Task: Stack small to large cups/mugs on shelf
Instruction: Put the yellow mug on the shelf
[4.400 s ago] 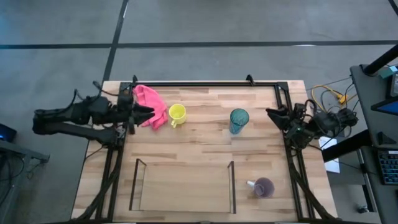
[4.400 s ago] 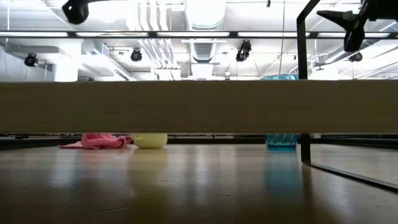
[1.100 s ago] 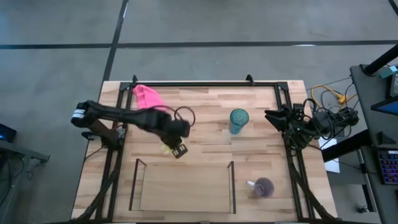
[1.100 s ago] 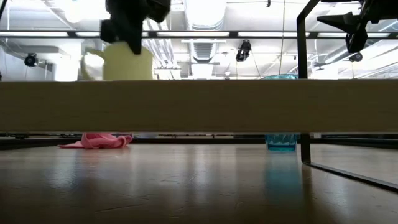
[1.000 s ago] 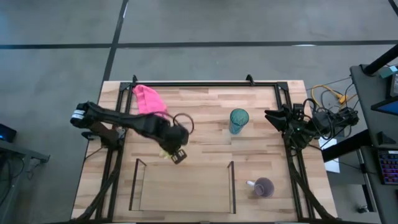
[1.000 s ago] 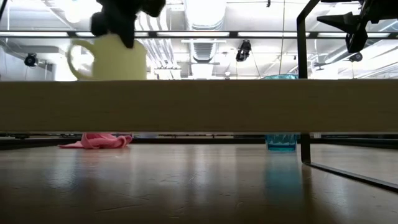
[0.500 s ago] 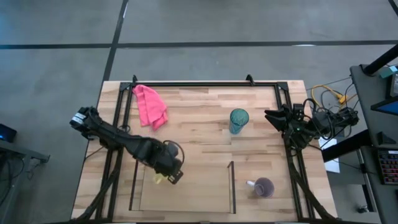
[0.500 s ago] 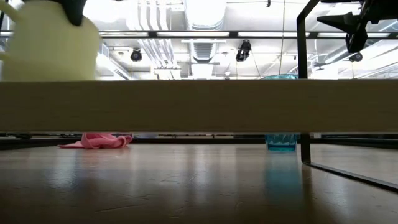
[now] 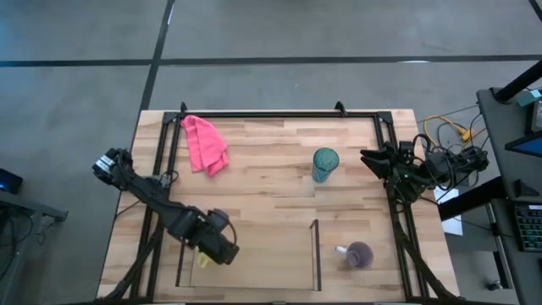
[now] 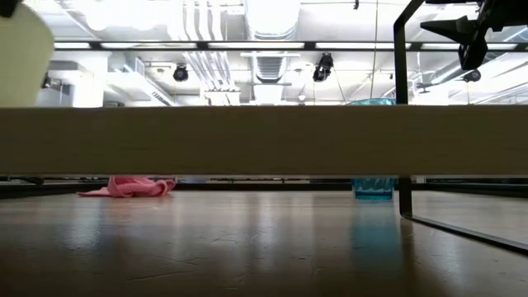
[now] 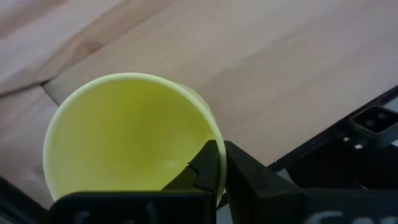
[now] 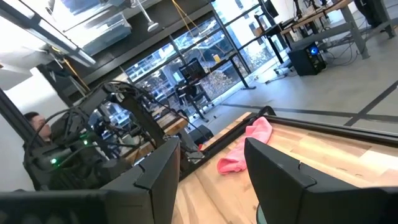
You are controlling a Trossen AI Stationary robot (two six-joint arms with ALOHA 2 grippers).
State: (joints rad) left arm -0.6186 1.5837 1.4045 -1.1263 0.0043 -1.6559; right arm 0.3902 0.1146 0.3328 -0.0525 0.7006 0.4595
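Observation:
The small yellow mug [image 11: 127, 137] hangs upright under my left gripper [image 9: 220, 251], which is shut on it over the left part of the shelf [image 9: 315, 254]. In the high view only a sliver of the mug [image 9: 203, 260] shows beside the gripper. The low view has the mug [image 10: 21, 58] at its upper left. The teal tumbler [image 9: 325, 163] stands on its base on the table's right half. Near the right front, outside the shelf, sits the purple mug [image 9: 360, 254]. My right gripper [image 9: 373, 158] waits open at the table's right edge. My left gripper pinches the yellow mug's rim [image 11: 209, 128], with one finger [image 11: 205, 167] inside the mug and the other [image 11: 245, 177] outside its wall. The fingers come from above, pointing down. The mug hangs upright, mouth up; its bottom is hidden, so whether it rests on anything I cannot tell.
A pink cloth [image 9: 204, 144] lies at the far left of the table. A black rail frame [image 9: 279, 113] runs around the table's edges. A pale board [image 10: 264, 140] crosses the low view and hides what stands behind it.
My left gripper has carried the yellow mug from the table's middle left toward the near edge and a little leftward, to above the shelf's left part. The mug has stayed upright in the hold. My right arm has kept still.

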